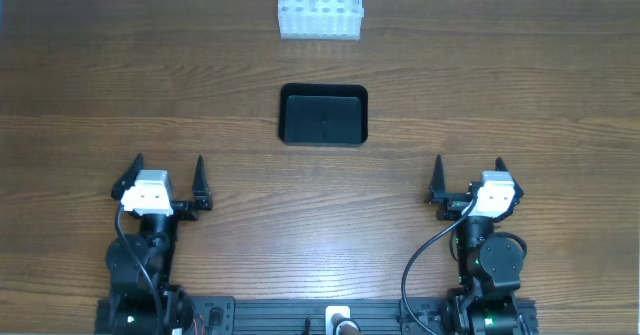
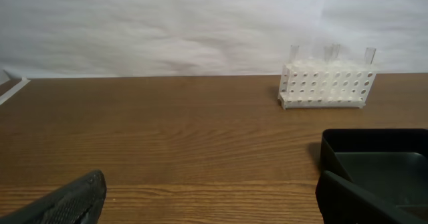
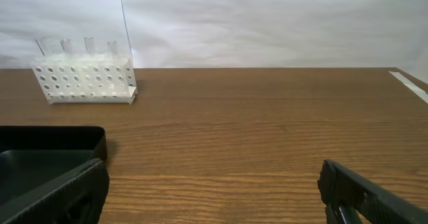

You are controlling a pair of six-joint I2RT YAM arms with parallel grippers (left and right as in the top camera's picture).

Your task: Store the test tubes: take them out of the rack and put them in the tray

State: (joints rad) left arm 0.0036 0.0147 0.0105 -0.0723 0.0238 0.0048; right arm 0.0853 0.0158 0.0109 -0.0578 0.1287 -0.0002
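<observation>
Clear test tubes (image 3: pixel 88 45) stand upright in a white perforated rack (image 1: pixel 320 20) by the table's (image 1: pixel 500 75) far edge. The left gripper (image 1: pixel 168 161) and right gripper (image 1: pixel 468 161), fingers spread and empty, sit about equally far.

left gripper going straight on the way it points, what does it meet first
Way looks free: the left gripper faces bare table, with the tray and rack both off to its right, as far as shown.

Robot lab bench, staged test setup. Wood-grain table (image 1: pixel 100 75) with plain white backdrop (image 2: pixel 167 30) behind far edge. Labware on top: white perforated rack (image 1: pixel 320 20) holding clear tubes (image 3: pixel 89 45), black tray (image 1: pixel 324 91) nearby. Left arm (image 1: pixel 140 245) and right arm (image 1: pixel 485 250) stand on black rail (image 1: pixel 260 315) at near edge.
</observation>
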